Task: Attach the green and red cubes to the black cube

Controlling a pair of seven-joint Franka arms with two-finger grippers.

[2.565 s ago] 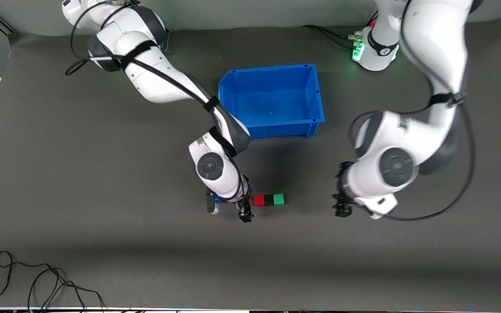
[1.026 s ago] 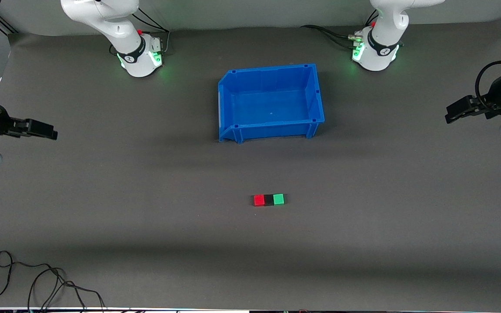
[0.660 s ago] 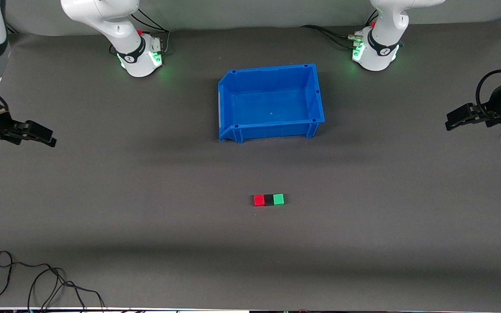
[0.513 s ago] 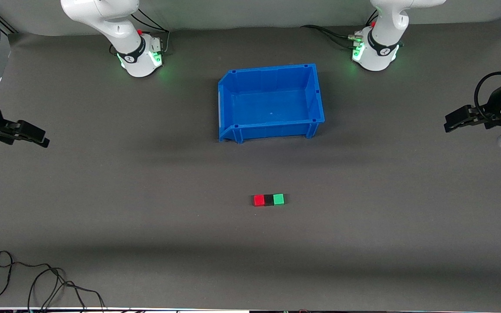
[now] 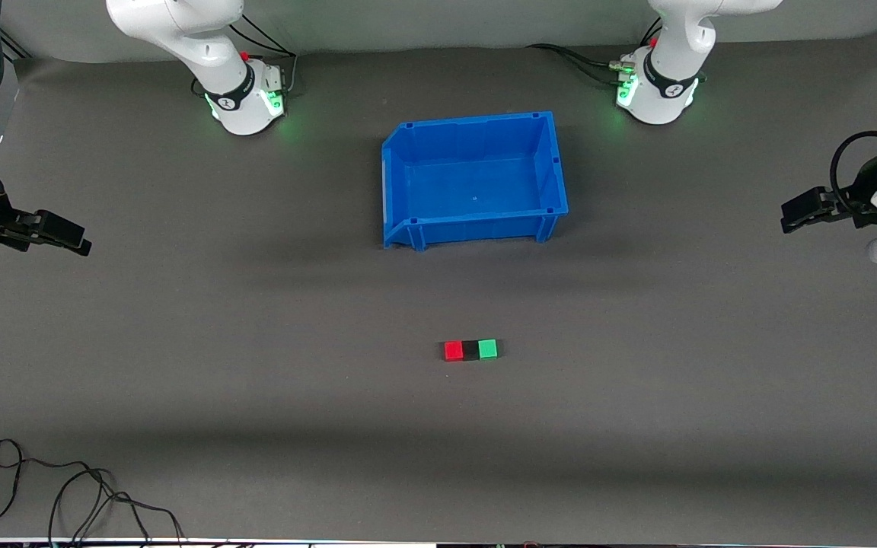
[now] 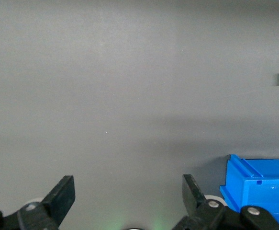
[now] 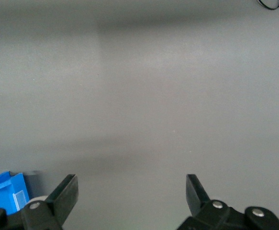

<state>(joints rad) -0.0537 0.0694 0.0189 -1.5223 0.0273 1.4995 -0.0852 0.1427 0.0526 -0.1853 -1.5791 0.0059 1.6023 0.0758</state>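
Well apart from both spread-fingered grippers, left (image 5: 789, 217) and right (image 5: 77, 242), sit three cubes. One red (image 5: 453, 350), one black (image 5: 470, 350), one green (image 5: 488, 348), touching in a row.

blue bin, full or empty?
Empty. The front view shows the blue bin with a bare floor; the red cube, black cube and green cube sit outside it.

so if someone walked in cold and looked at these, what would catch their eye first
Probably the open blue plastic bin in the middle of the grey mat, then the short row of small cubes nearer the front camera: the bright red cube, matte black cube and bright green cube side by side, black in the middle. Both arms wait, the left gripper and right gripper open at their own ends of the table.
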